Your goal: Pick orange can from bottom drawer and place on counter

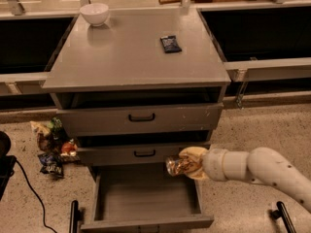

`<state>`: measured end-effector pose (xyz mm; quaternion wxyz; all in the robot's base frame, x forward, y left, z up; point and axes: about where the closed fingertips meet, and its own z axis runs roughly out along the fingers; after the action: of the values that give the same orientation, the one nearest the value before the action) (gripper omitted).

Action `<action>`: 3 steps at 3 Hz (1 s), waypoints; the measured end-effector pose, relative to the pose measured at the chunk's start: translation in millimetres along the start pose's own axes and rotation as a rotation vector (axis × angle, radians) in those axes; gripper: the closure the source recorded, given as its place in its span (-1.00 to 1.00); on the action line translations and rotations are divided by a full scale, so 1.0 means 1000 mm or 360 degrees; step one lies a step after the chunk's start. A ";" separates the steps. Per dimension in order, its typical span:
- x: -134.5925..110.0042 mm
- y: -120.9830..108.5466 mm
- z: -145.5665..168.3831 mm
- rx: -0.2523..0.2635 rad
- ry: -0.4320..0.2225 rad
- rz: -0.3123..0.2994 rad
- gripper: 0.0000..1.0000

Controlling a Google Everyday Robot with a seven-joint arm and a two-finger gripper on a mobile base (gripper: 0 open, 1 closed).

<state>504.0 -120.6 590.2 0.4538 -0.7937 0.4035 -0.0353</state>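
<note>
The orange can point(178, 165) is held in my gripper point(189, 163), whose cream fingers point(194, 154) are shut around it. The can hangs above the right part of the open bottom drawer point(146, 199), just in front of the middle drawer's front. The drawer's grey floor is bare. My white arm point(257, 170) reaches in from the lower right. The counter point(131, 57) is the grey cabinet top above, well higher than the can.
A white bowl point(94, 13) stands at the counter's back left and a dark blue packet point(170, 43) lies at its right. Snack packets point(51, 144) litter the floor left of the cabinet. A black cable point(29, 191) runs at lower left.
</note>
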 end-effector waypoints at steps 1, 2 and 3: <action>-0.026 -0.037 -0.049 0.0107 0.0038 -0.0277 1.00; -0.027 -0.036 -0.048 0.0106 0.0032 -0.0275 1.00; -0.034 -0.078 -0.057 0.0072 0.0038 -0.0454 1.00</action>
<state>504.6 -116.1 692.9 0.4571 -0.8321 0.2911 -0.1180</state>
